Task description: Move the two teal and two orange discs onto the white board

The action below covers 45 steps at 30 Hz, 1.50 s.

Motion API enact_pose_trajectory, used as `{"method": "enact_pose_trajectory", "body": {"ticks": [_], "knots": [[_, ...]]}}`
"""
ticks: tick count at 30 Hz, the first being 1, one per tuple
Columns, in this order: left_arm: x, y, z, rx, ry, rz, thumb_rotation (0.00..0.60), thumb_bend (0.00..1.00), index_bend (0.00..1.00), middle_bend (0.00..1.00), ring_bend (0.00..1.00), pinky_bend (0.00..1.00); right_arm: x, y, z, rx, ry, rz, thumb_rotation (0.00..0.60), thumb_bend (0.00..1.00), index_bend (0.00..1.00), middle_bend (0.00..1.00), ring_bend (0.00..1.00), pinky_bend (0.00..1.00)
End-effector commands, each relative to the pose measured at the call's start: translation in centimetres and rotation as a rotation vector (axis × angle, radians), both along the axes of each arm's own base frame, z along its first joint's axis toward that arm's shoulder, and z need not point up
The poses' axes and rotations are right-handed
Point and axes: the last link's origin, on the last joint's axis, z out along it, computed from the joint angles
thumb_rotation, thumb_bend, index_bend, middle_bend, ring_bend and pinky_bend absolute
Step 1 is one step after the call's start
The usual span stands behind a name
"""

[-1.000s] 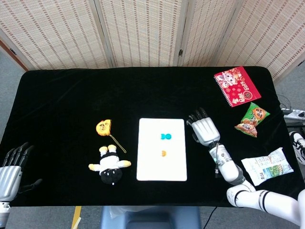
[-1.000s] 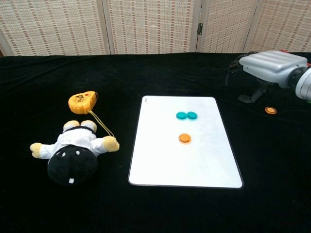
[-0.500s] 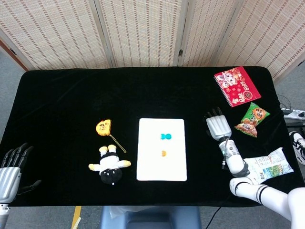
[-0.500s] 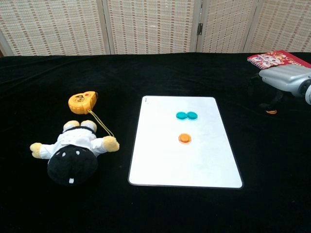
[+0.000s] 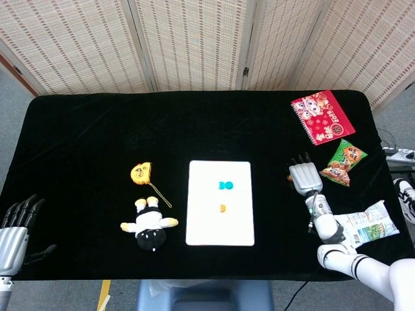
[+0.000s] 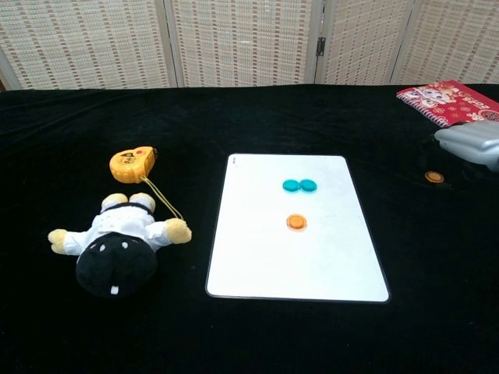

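The white board (image 5: 214, 227) (image 6: 265, 257) lies mid-table. On it two teal discs (image 5: 225, 185) (image 6: 299, 185) touch side by side, with one orange disc (image 5: 222, 208) (image 6: 295, 222) just nearer. A second orange disc (image 6: 434, 177) lies on the black cloth, right of the board. My right hand (image 5: 303, 175) (image 6: 472, 144) hovers flat beside that disc, fingers spread and holding nothing; the chest view catches only its edge. My left hand (image 5: 14, 232) hovers at the table's near left corner, fingers extended and empty.
A panda plush (image 5: 149, 227) (image 6: 117, 241) and a yellow tape measure (image 5: 140, 172) (image 6: 132, 164) lie left of the board. A red notebook (image 5: 323, 116) (image 6: 452, 100), a green snack bag (image 5: 343, 162) and a white packet (image 5: 366, 223) sit on the right.
My right hand has drawn away to the right from the board's edge, uncovering the loose orange disc in the chest view. The discs and my left hand have stayed put.
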Motion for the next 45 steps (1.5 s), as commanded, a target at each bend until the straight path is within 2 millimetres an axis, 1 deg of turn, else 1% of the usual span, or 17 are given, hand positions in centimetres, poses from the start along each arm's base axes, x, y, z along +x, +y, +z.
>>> {"method": "enact_pose_trajectory", "body": {"ticks": [1,6,13,22,26,31,35,39,41,45], "knots": [[0.0,0.0,0.0,-0.002,0.001,-0.001,0.600,0.13,0.00,0.00,0.00,0.00,-0.2,0.0,0.0,0.000,0.002,-0.003,0.600,0.30,0.35,0.18,0.08,0.00],[0.0,0.0,0.0,0.001,0.000,0.002,0.600,0.13,0.00,0.00,0.00,0.00,-0.5,0.0,0.1,-0.004,0.010,-0.010,0.600,0.30,0.35,0.18,0.08,0.00],[-0.1,0.1,-0.1,-0.004,0.000,0.008,0.600,0.13,0.00,0.00,0.00,0.00,-0.8,-0.3,0.0,-0.009,0.023,-0.016,0.600,0.30,0.39,0.18,0.08,0.00],[-0.1,0.2,-0.1,-0.008,0.003,0.012,0.600,0.13,0.00,0.00,0.00,0.00,-0.5,-0.6,-0.5,-0.007,0.022,-0.013,0.600,0.30,0.43,0.19,0.09,0.00],[-0.2,0.1,-0.2,-0.010,0.002,0.016,0.600,0.13,0.00,0.00,0.00,0.00,-0.5,-0.7,-0.6,-0.005,0.025,-0.012,0.600,0.30,0.47,0.21,0.09,0.00],[-0.1,0.2,-0.1,-0.010,0.004,0.016,0.600,0.13,0.00,0.00,0.00,0.00,-0.1,-0.4,-0.1,-0.011,-0.001,0.017,0.600,0.30,0.49,0.22,0.10,0.00],[0.1,0.3,-0.1,-0.009,0.005,0.007,0.600,0.13,0.00,0.00,0.00,0.00,1.1,0.1,0.6,-0.010,-0.040,0.067,0.600,0.30,0.49,0.22,0.10,0.00],[0.2,0.3,0.0,-0.008,0.005,0.007,0.600,0.13,0.00,0.00,0.00,0.00,3.5,1.3,1.2,0.012,-0.085,0.160,0.600,0.30,0.49,0.22,0.10,0.00],[0.2,0.2,0.0,-0.007,0.004,0.009,0.600,0.13,0.00,0.00,0.00,0.00,4.7,2.0,1.1,0.031,-0.101,0.204,0.600,0.30,0.49,0.22,0.10,0.00],[0.2,0.1,0.0,-0.008,0.001,0.009,0.600,0.13,0.00,0.00,0.00,0.00,7.4,3.4,-0.2,0.093,-0.112,0.291,0.600,0.30,0.49,0.22,0.10,0.00]]}}
